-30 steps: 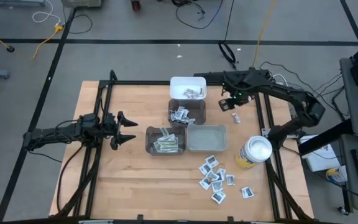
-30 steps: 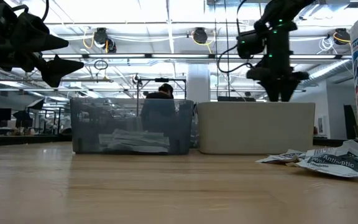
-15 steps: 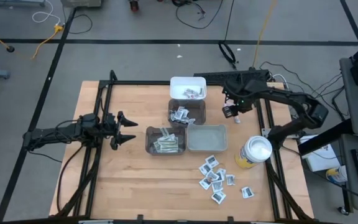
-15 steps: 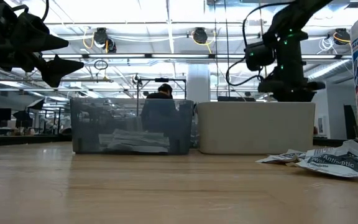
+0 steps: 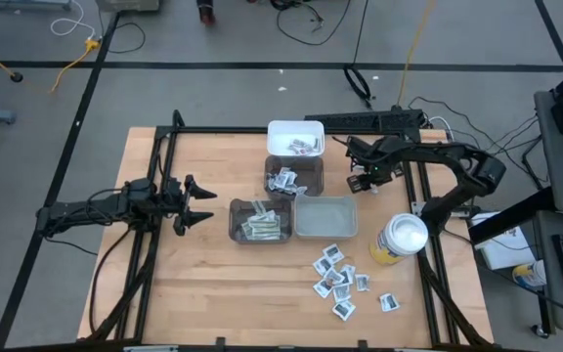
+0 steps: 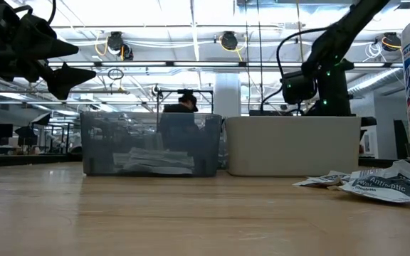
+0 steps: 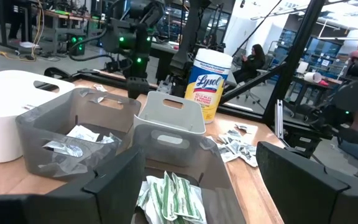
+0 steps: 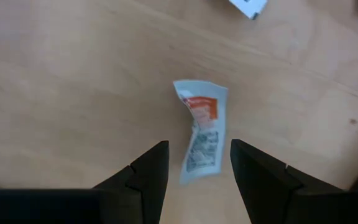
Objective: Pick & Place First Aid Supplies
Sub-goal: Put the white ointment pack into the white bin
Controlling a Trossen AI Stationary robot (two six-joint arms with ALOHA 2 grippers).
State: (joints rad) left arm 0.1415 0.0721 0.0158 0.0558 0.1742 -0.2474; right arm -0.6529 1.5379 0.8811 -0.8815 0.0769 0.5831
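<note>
Item: red-marked packet (image 8: 201,132), far right of table. Light, thin, limp, slightly curled. Your right gripper (image 8: 194,165) stands open astride it; pinch its long edges.

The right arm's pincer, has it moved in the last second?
Yes. In the high view the right pincer has slid down-picture from beside the white bin toward the empty grey bin, and now hangs over a red-marked packet on the table.
</note>
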